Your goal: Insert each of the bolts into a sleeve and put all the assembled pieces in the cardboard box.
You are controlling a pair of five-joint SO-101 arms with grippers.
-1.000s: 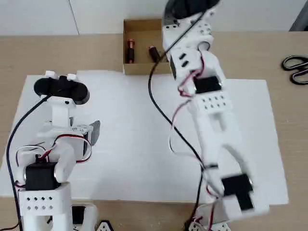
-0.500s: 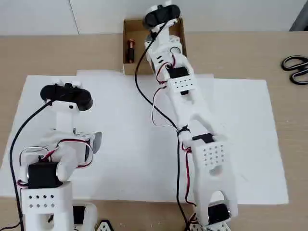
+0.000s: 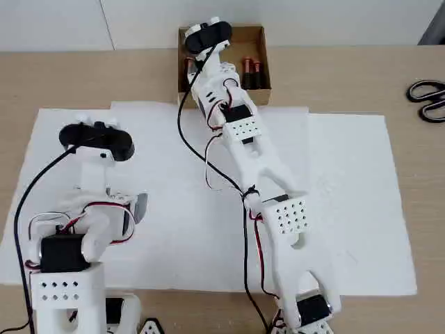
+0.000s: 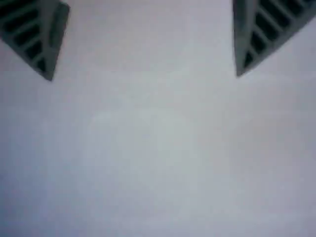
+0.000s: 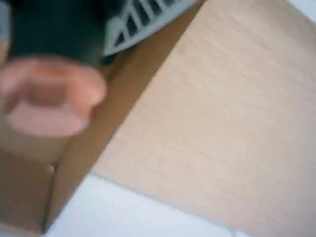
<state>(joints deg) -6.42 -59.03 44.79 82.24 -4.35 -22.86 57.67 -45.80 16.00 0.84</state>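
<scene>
Over the side of the cardboard box (image 3: 263, 36) nearer the left arm hangs the right gripper (image 3: 198, 60); whether it is apart or clamped on something I cannot tell. Close before it in the right wrist view sits a blurred copper-coloured shape (image 5: 47, 98) with black above it, just inside the box wall. Two assembled pieces (image 3: 251, 74) lie side by side in the box's other half, copper ends towards the back wall, and a third piece (image 3: 188, 67) shows beside the gripper. The right arm stretches from the table's near edge across the white paper (image 3: 348, 174) to the box. The left gripper (image 4: 144, 74) hovers above the paper near its own base, its grey fingers (image 4: 244, 44) spread wide with nothing between them. Scissors (image 3: 427, 97) lie on the wooden table (image 3: 83, 76), well apart from the box.
</scene>
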